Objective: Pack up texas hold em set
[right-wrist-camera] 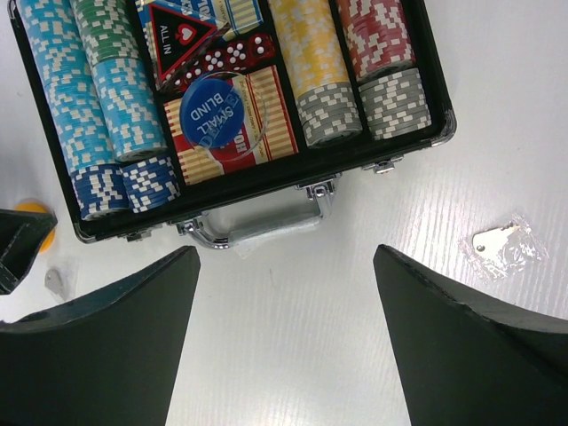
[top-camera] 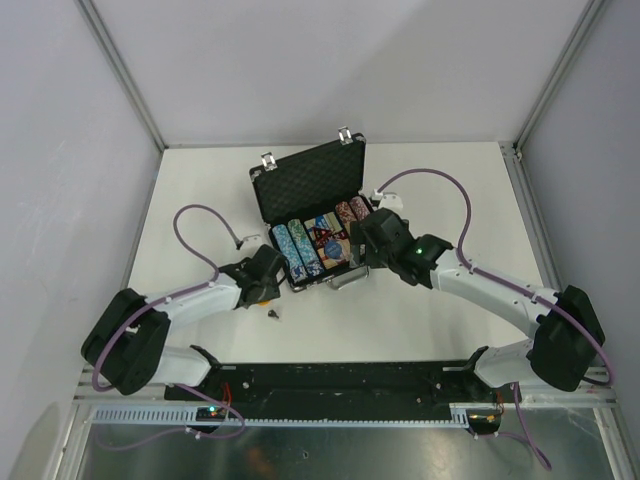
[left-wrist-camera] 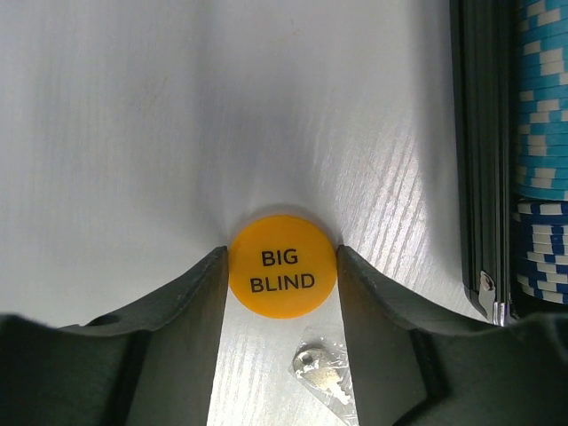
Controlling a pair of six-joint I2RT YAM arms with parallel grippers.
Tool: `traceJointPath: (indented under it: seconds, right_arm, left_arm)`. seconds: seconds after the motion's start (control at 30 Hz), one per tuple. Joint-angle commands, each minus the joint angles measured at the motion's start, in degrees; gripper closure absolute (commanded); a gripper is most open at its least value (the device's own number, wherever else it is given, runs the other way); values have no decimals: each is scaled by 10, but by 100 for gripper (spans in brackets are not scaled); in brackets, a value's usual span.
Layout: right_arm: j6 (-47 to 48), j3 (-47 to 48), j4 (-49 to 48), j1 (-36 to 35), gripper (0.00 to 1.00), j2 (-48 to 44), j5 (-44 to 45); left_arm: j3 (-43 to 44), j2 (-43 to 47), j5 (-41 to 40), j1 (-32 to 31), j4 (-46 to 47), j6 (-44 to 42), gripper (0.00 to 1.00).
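Observation:
The black silver-trimmed case (top-camera: pixel 305 185) stands open mid-table, its foam lid raised. Rows of chips (right-wrist-camera: pixel 89 106), red dice (right-wrist-camera: pixel 226 58), a red triangle (right-wrist-camera: pixel 177 31) and a blue SMALL BLIND button (right-wrist-camera: pixel 222 111) on a card deck fill the tray. Left of the case (left-wrist-camera: pixel 475 177), a yellow BIG BLIND button (left-wrist-camera: pixel 282 266) lies on the table. My left gripper (left-wrist-camera: pixel 282 257) is closing on it, a fingertip at each side. My right gripper (right-wrist-camera: pixel 286 266) hangs open over bare table just in front of the case's handle (right-wrist-camera: pixel 257 222), holding nothing.
A small key in clear plastic (left-wrist-camera: pixel 321 373) lies between my left fingers, in front of the button. Another bagged key (right-wrist-camera: pixel 501 244) rests on the table right of the handle. White walls enclose the table on three sides.

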State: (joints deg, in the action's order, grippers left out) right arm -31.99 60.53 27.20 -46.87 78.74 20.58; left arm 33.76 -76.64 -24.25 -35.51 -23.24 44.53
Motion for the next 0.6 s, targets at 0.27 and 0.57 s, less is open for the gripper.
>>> traceJointPath:
  seconds: [0.27,0.57]
  right_arm:
    - [-12,-8,-16,-2,14,-21,15]
    - [-12,-9,-15,-3,14,-22,15]
  left_arm:
    - [-28,-20,44,-12,-50,12,51]
    - [16,19,12,-12,-70,-3,50]
